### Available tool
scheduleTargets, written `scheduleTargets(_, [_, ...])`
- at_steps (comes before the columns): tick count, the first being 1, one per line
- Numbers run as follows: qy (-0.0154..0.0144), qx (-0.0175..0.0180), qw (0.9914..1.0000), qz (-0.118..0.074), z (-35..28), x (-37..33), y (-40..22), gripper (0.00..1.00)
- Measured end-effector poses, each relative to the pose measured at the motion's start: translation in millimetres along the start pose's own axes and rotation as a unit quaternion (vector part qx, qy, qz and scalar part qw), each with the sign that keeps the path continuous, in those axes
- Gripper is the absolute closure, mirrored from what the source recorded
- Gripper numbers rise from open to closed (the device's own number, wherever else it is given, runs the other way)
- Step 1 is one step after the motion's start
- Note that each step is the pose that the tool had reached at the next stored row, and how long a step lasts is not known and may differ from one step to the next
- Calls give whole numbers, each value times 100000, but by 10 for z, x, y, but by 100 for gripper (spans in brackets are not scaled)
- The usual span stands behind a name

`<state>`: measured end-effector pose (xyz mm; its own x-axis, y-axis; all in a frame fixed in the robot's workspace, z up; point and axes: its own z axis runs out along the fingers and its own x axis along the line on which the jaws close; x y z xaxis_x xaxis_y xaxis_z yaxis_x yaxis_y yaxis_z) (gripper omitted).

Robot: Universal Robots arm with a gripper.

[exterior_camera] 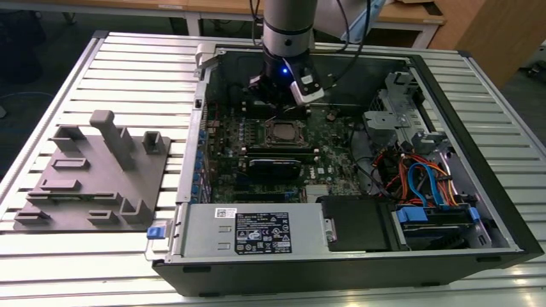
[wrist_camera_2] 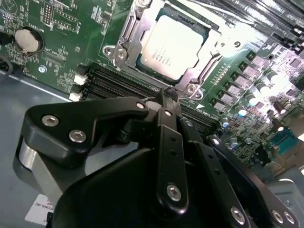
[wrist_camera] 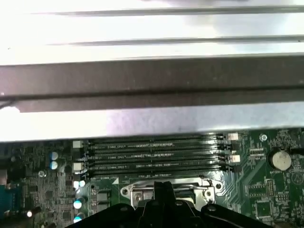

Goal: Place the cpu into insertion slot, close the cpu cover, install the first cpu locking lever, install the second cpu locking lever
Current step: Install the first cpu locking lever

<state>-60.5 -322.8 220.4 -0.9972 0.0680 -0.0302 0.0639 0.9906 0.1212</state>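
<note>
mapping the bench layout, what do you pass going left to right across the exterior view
Grey plastic fixture block with upright pegs → small blue clip at the case edge → silvery-grey square cpu in the insertion slot on the green board → black rectangular drive bay → blue and orange cable bundle

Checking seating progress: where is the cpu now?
In the second wrist view, the cpu sits in the insertion slot, framed by the cpu cover, beside the memory slots.

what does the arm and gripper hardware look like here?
The arm is a silver-grey cylinder with a dark band and a blue light near the wrist; a white block is mounted beside it, and black cables trail off. The gripper is matte black, linkage-style, with silver screw heads at the joints.
</note>
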Motion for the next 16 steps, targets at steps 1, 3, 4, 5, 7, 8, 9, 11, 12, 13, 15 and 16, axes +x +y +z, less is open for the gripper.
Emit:
scheduleTargets(1, [4, -11, 100000, -18, 2, 0, 3, 89])
scheduleTargets(3, [23, -18, 100000, -170, 5, 2, 20, 89])
scheduleTargets(4, [26, -21, 100000, -224, 8, 3, 38, 89])
scheduleTargets(5, [25, 52, 100000, -237, 11, 5, 63, 89])
scheduleTargets(7, [-30, 951, 99995, -265, 17, 9, 120, 89])
scheduleTargets(8, [-46, 1210, 99992, -280, 20, 10, 140, 89])
scheduleTargets(9, [-56, 1375, 99990, -282, 21, 11, 147, 89])
scheduleTargets(11, [-105, 2232, 99975, -318, 22, 10, 148, 89])
scheduleTargets(12, [-131, 2635, 99965, -332, 21, 10, 149, 89])
scheduleTargets(13, [-152, 2934, 99956, -345, 21, 10, 149, 89])
scheduleTargets(15, [-154, 3056, 99953, -357, 22, 4, 152, 89])
scheduleTargets(16, [-156, 3062, 99952, -350, 23, 0, 157, 89])
